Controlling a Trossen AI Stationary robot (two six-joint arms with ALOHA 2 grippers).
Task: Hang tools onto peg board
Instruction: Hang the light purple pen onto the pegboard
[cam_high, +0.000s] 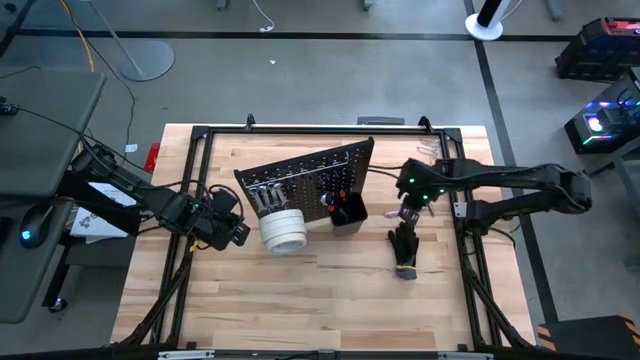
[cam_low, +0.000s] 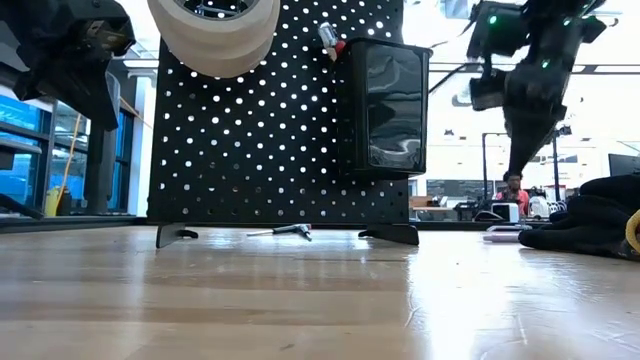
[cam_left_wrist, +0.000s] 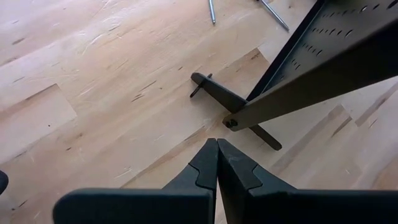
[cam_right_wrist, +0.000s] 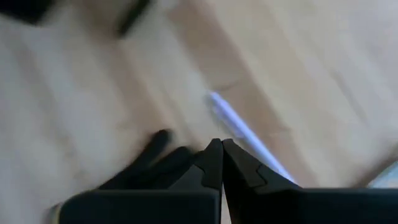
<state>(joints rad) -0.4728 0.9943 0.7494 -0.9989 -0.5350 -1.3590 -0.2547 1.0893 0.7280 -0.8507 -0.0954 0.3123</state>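
Now 1 peg board (cam_high: 310, 175) stands mid-worktop (cam_high: 330, 290), 1 tape roll (cam_high: 284, 229) at its 7 o'clock; both grippers' fingers clenched, empty: left gripper (cam_left_wrist: 217, 144), right gripper (cam_right_wrist: 222, 144).

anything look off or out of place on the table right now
Yes. The peg board stands skewed, at an angle to the table's edges. A black glove lies loose on the wood near the right gripper, not hung. Thin metal rods also lie on the table beside the board.

Overhead looking straight down on the table (cam_high: 300, 290); low, level across it at the peg board (cam_low: 260, 130); wrist-mounted, close above the wood.
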